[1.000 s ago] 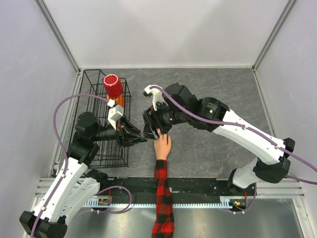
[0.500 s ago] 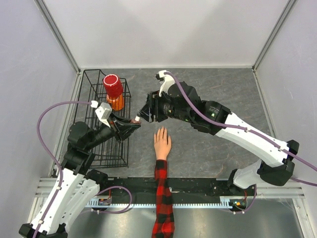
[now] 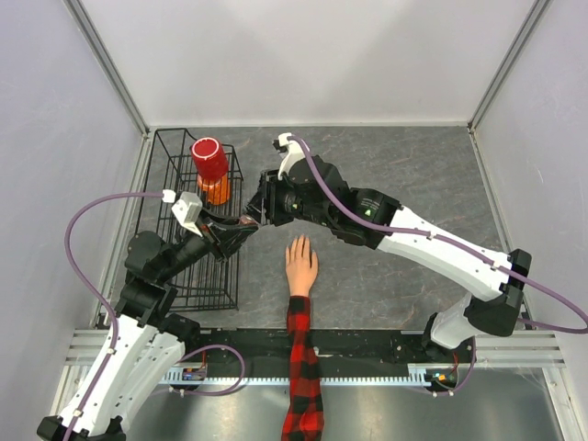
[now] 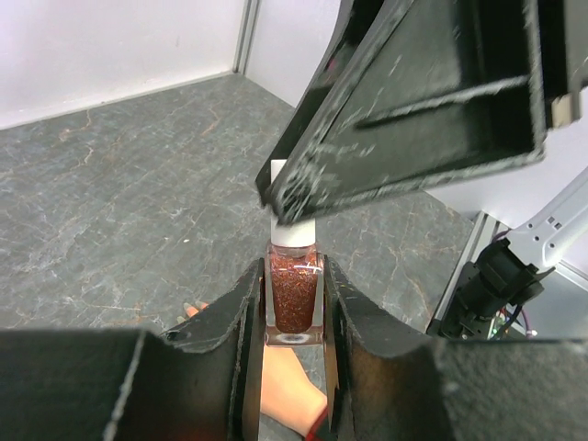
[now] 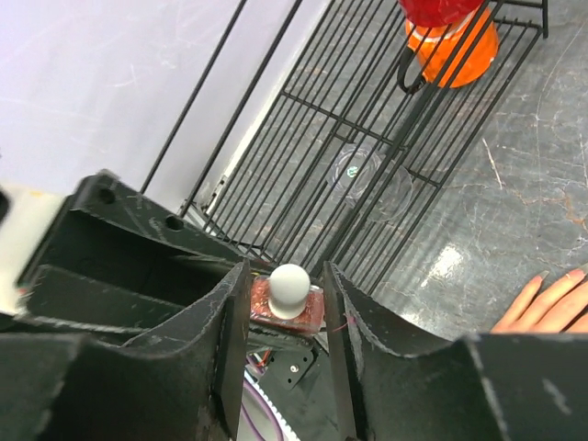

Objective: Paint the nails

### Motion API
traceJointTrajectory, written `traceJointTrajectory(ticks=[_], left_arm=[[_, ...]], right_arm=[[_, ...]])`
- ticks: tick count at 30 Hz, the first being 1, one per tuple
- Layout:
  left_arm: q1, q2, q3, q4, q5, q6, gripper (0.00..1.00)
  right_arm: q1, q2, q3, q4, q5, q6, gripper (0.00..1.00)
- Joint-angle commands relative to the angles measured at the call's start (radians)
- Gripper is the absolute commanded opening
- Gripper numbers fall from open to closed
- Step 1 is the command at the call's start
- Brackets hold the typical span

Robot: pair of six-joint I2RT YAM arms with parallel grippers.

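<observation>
My left gripper (image 3: 244,225) is shut on a small nail polish bottle (image 4: 294,299) of red glitter, upright, with a white cap (image 4: 292,230). My right gripper (image 5: 285,276) reaches down over it. Its jaws stand on either side of the round cap (image 5: 289,287), with a narrow gap on each side. The peach mannequin hand (image 3: 300,265) lies flat on the table, to the right of and nearer than the bottle. Its nails (image 3: 299,241) point away from the arm bases. The fingertips (image 5: 576,274) also show in the right wrist view.
A black wire basket (image 3: 184,276) stands at the left, just behind my left gripper. At its far end is a red cup (image 3: 209,158) on an orange object (image 3: 217,190). The red-and-black plaid sleeve (image 3: 301,367) runs from the hand across the near rail.
Both grippers have moved away from the hand's fingertips, up and left towards the basket. The right gripper has come over the bottle's cap and its jaws have narrowed.
</observation>
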Motion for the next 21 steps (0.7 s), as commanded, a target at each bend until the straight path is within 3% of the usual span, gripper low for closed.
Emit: traceJointTrajectory(ticks=[1, 5, 12, 16, 18, 21], left_arm=[[-0.003, -0.011, 0.009, 0.066, -0.024, -0.027, 0.02], [-0.003, -0.011, 0.009, 0.066, -0.020, -0.030, 0.02], [-0.003, -0.002, 0.012, 0.054, -0.008, -0.040, 0.02], [-0.001, 0.030, 0.044, 0.005, 0.014, -0.050, 0.04], [-0.001, 0.050, 0.064, -0.012, 0.012, -0.045, 0.17], [-0.003, 0.059, 0.072, -0.055, 0.020, -0.028, 0.23]], right_arm=[[0.008, 0.008, 0.035, 0.031, 0.026, 0.006, 0.43], [0.009, 0.016, 0.035, 0.034, 0.026, -0.008, 0.35], [0.009, 0.014, 0.023, 0.037, 0.030, -0.056, 0.00], [0.009, 0.013, 0.020, 0.037, 0.009, -0.082, 0.00], [0.009, 0.008, 0.018, 0.037, 0.006, -0.091, 0.00], [0.009, 0.000, 0.020, 0.035, 0.000, -0.106, 0.00]])
